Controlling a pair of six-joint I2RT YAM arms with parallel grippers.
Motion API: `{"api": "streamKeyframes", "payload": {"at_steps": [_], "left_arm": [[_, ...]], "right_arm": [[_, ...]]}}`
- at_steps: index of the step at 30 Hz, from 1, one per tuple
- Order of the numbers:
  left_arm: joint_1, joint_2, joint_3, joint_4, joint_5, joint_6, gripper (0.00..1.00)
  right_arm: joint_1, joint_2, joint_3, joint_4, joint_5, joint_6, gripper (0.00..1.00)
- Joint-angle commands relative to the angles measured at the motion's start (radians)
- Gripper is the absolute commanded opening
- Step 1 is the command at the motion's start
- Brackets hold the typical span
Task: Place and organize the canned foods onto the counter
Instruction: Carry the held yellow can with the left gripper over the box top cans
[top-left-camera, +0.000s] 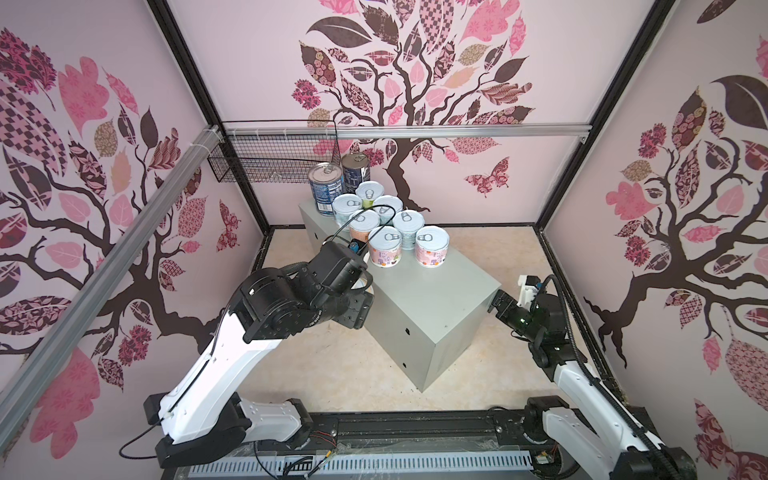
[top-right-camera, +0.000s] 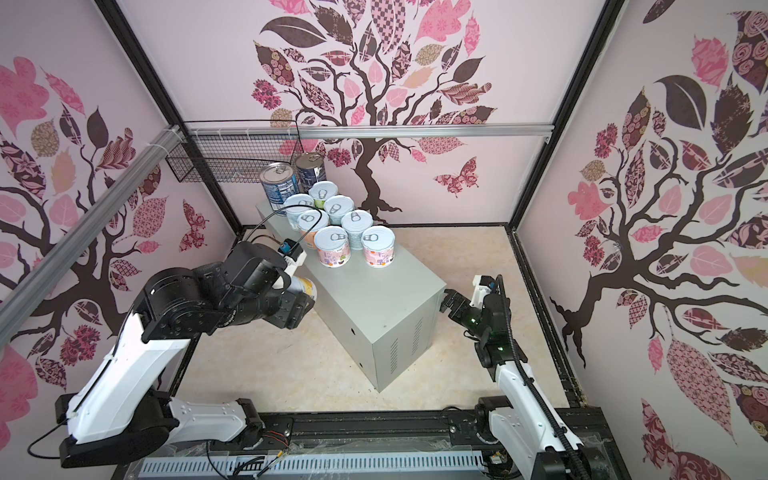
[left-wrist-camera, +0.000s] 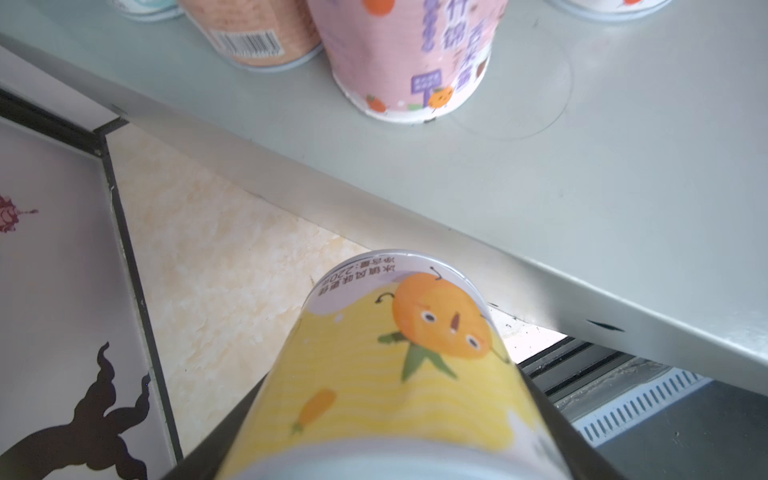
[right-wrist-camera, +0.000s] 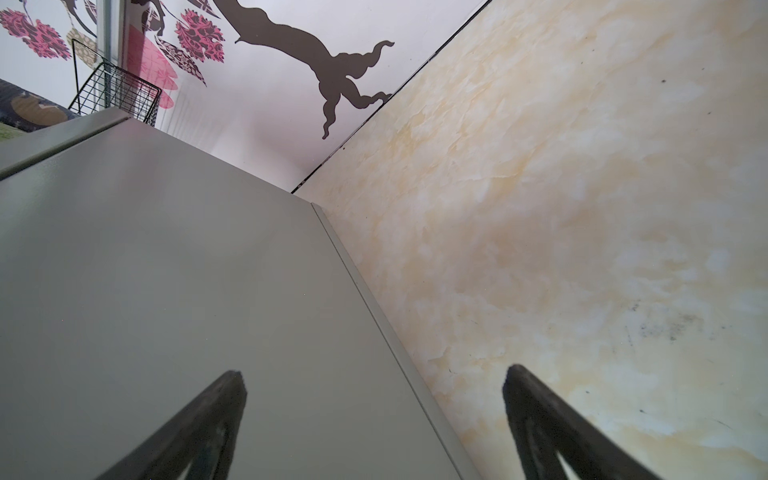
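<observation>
We see nine of the ten cans standing upright on the counter (top-left-camera: 432, 299), all crowded onto its far half. The two tall dark-blue cans (top-left-camera: 326, 185) stand at the far left corner. The seven short cans (top-left-camera: 408, 224) with white pull-tab lids run on from them toward the middle in two close rows. The near half of the top is bare.

The tenth, a yellow-labelled can (left-wrist-camera: 415, 332), is not on the counter. It lies tilted in the left gripper (left-wrist-camera: 390, 399), off the left long edge about midway along it and above the floor (top-left-camera: 332, 374). One end points at the counter. The gripper's dark fingers (left-wrist-camera: 559, 419) clamp the can's sides. We cannot tell whether the can touches the edge. The nearest standing can, a pink-labelled can (left-wrist-camera: 411, 58), sits close to that same edge.

The right gripper (right-wrist-camera: 375, 370) waits just beside the counter's near right corner, its jaws spread wide with nothing between them. In its wrist view we see one finger against the counter's grey metal and one against the floor.

Behind the far end, a black wire basket (top-left-camera: 266, 162) hangs from the rail on the back wall.
</observation>
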Motion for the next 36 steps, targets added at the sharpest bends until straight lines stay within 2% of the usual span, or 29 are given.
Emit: {"api": "streamKeyframes", "payload": {"at_steps": [1, 16, 26, 31, 36], "left_arm": [[-0.022, 0.021, 0.088, 0.002, -0.044, 0.001, 0.38], [-0.117, 0.203, 0.306, -0.002, -0.057, -0.001, 0.37], [-0.122, 0.306, 0.379, 0.01, -0.04, 0.005, 0.38], [-0.122, 0.338, 0.393, 0.014, -0.031, 0.006, 0.44], [-0.122, 0.361, 0.398, 0.016, -0.016, 0.006, 0.59]], "right_arm": [[0.007, -0.024, 0.051, -0.024, 0.012, -0.017, 1.0], [0.007, -0.044, 0.035, -0.032, 0.022, -0.039, 1.0], [0.007, -0.053, 0.02, -0.029, 0.014, -0.056, 1.0], [0.007, -0.06, 0.011, -0.028, 0.013, -0.066, 1.0], [0.007, -0.063, 0.007, -0.024, 0.01, -0.069, 1.0]]}}
